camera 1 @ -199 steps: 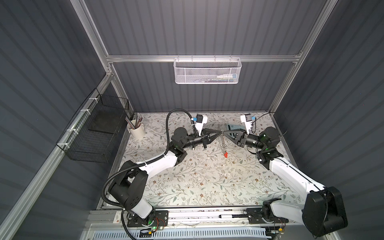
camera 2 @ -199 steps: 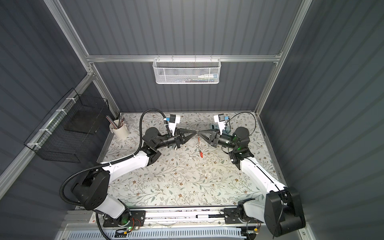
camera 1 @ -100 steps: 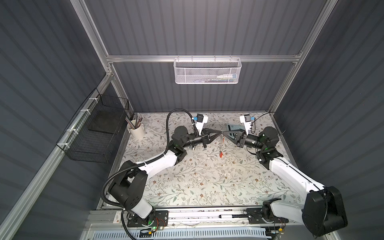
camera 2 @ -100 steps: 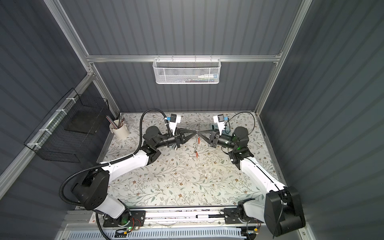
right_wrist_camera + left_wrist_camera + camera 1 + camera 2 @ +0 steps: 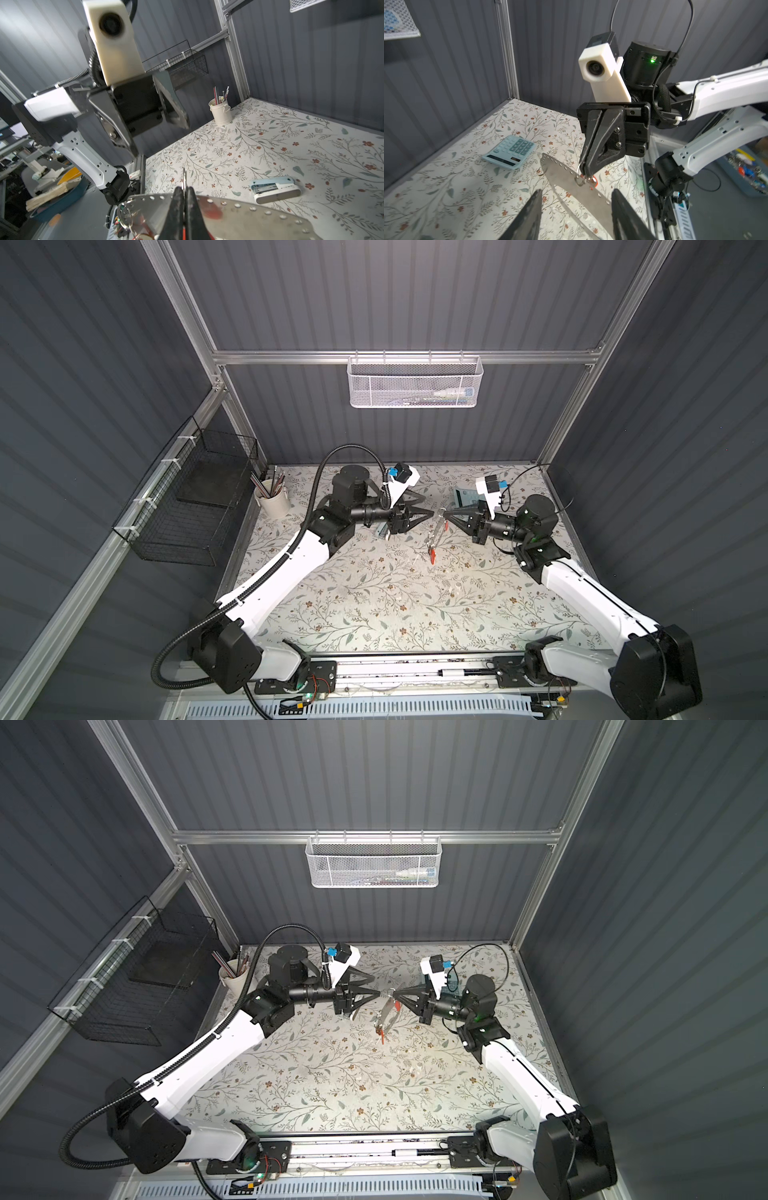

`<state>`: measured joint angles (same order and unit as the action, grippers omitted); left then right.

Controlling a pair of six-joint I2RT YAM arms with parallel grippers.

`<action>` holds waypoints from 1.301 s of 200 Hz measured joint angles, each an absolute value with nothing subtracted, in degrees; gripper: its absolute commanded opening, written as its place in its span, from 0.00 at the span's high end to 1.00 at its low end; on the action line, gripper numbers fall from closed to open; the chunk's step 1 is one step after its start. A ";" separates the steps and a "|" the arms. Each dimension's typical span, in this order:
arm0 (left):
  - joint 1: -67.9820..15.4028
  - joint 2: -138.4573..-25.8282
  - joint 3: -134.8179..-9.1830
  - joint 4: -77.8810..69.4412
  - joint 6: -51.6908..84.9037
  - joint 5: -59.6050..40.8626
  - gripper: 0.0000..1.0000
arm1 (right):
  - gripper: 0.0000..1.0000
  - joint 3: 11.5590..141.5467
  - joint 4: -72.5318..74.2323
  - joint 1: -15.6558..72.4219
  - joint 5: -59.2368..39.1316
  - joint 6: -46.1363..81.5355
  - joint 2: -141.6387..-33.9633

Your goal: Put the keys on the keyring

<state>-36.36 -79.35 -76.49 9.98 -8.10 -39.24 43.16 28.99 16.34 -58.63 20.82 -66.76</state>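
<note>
1. In both top views the keyring (image 5: 434, 533) hangs just right of the frame's centre, over the floral table (image 5: 374, 605). The right gripper (image 5: 445, 513) carries it, jaws pressed together on its upper rim beside a small metal loop (image 5: 580, 180).
2. One red key (image 5: 432, 558) dangles at the lower end. A second red key (image 5: 594, 181) sits by the grip.
3. The left gripper (image 5: 576, 191) stands with its jaws apart, touching nothing.
4. The step in hand looks like release and check. Hold the plate steady, back the left arm straight off, and avoid snagging the loop.
</note>
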 measured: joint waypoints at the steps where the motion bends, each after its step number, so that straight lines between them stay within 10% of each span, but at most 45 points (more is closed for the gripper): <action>1: -36.36 -79.35 -76.88 10.74 -8.64 -39.20 0.46 | 1.00 43.16 28.77 16.38 -58.65 20.43 -66.76; 145: -40.66 -94.21 -100.95 48.03 -34.96 -33.32 0.58 | 1.00 43.16 24.75 18.22 -60.86 7.11 -66.78; 260: -42.46 -95.44 -104.25 50.70 -36.49 -31.48 1.00 | 1.00 43.16 24.51 18.59 -61.52 5.74 -66.96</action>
<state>-42.46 -95.44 -104.25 50.70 -36.49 -31.48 43.16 24.51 18.59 -61.52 5.74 -66.96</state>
